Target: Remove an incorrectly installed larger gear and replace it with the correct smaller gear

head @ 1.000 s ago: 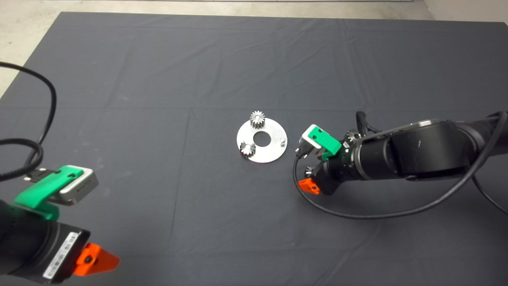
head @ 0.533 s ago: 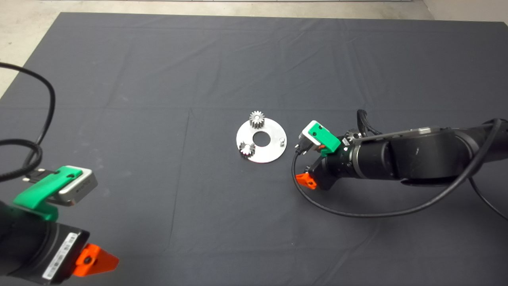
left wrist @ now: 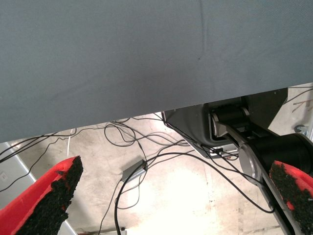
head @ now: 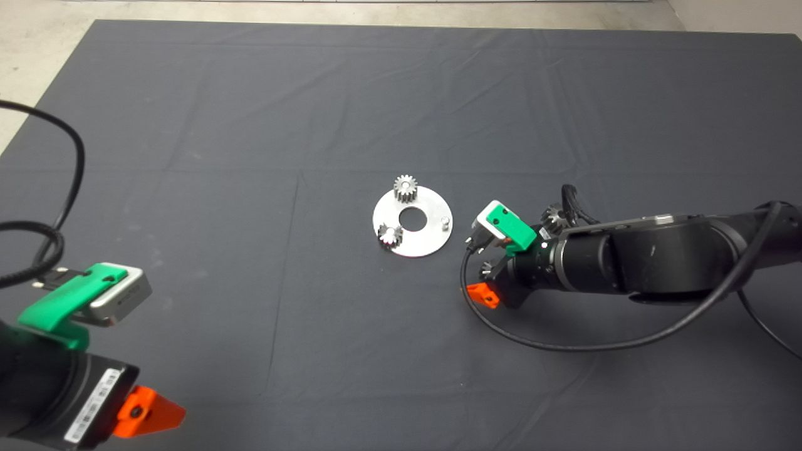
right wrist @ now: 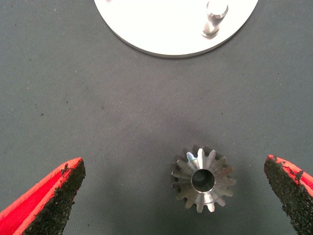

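Observation:
A round silver plate [head: 432, 241] lies mid-mat with two small bright gears on it and a bare peg [head: 445, 221] [right wrist: 215, 14]. My right gripper [head: 492, 280] [right wrist: 173, 166] hovers just right of the plate, open. Below it, lying flat on the mat between its red fingers [right wrist: 54, 196], is the grey smaller gear [right wrist: 203, 178] [head: 484, 269], and nothing touches it. The dark-faced larger gear [head: 554, 217] peeks out behind the right arm. My left gripper [left wrist: 172, 186] waits open at the mat's front left corner.
The two bright silver gears [head: 406, 187] [head: 390, 235] sit at the plate's far and near-left edges. A black cable [head: 564, 341] loops from the right arm over the mat. The left wrist view shows the mat edge, floor cables and the robot base.
The right gripper nudged toward the plate and came back, and its arm settled lower. The gears and plate stayed put. The left arm sank slightly.

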{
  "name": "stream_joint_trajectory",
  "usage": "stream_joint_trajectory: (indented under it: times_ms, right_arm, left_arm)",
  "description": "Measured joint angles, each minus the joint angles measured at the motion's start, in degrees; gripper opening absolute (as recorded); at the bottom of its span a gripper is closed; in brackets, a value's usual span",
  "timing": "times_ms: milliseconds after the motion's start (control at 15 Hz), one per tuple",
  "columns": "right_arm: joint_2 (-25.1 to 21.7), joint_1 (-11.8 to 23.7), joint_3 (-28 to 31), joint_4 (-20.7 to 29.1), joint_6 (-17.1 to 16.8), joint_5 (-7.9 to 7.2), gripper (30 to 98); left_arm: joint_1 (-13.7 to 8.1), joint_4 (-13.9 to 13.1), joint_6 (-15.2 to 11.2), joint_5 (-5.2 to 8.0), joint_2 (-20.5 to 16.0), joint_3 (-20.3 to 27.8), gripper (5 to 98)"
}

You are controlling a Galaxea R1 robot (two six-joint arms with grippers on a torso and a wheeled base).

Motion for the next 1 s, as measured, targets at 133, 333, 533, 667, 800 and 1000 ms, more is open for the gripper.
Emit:
stream_joint_trajectory:
  times_ms: [133, 333, 533, 667, 800, 1000]
  right_arm:
    - [-0.29, -1.31, -0.02, -0.32, 0.00, -0.02, 97.1]
    - [-0.40, -2.43, -0.68, -0.80, 0.04, -0.07, 97.1]
    - [-0.38, -2.61, -0.82, -1.51, 0.09, -0.02, 97.1]
    - [-0.39, -3.18, -1.51, -2.22, 0.11, -0.02, 97.1]
    - [-0.38, -3.52, -1.65, -2.49, 0.11, 0.00, 97.1]
    - [-0.36, -4.90, -2.08, -4.86, 0.11, 0.01, 97.1]
  left_arm:
    - [0.00, 0.00, 0.00, 0.01, -0.02, 0.00, 98.2]
    - [0.00, 0.00, 0.00, 0.01, -0.02, 0.00, 98.2]
    - [0.00, 0.00, 0.00, 0.01, -0.02, 0.02, 98.2]
    - [0.00, 0.00, 0.00, 0.00, -0.02, 0.02, 98.2]
    - [0.00, 0.00, 0.00, 0.00, -0.02, 0.02, 98.2]
    - [0.00, 0.00, 0.00, 0.01, -0.02, 0.02, 98.2]
